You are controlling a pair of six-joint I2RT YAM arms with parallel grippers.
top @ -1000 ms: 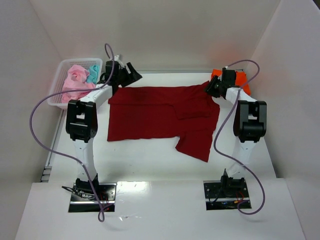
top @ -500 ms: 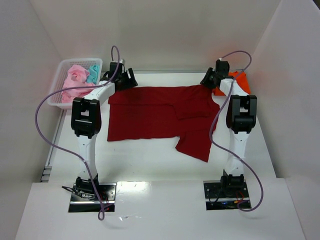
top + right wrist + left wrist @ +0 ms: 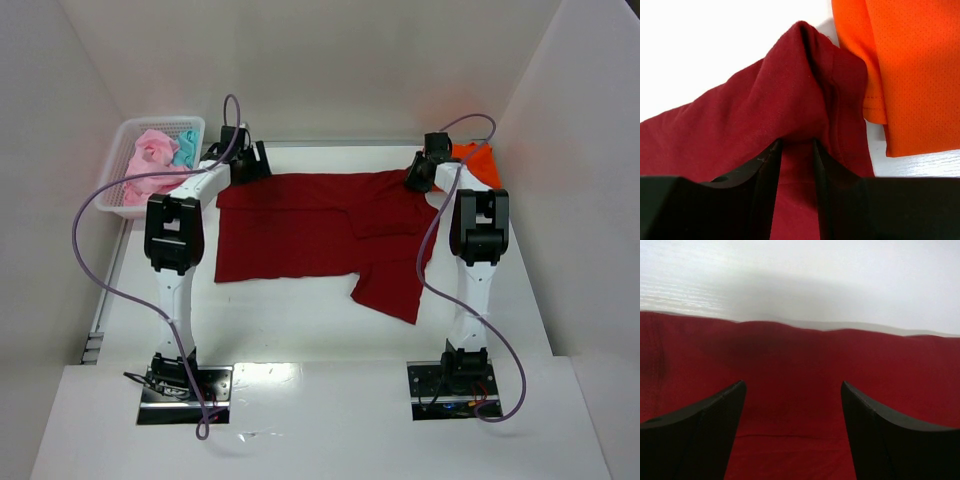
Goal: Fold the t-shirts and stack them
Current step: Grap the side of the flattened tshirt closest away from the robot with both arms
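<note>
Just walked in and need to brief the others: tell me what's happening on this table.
Two robot arms are working on a dark red t-shirt spread on the table. The right hand is pinched on a fold at its far right corner, beside an orange t-shirt. The left hand is open, low over the shirt's far left edge. The white basket holds pink shirts and a teal shirt, not yet folded.

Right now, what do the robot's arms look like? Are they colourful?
The left arm and right arm are white tubes with chunky black joint blocks. A long purple cable loops beside each one. The left gripper and right gripper have smooth black wedge-shaped fingers.
</note>
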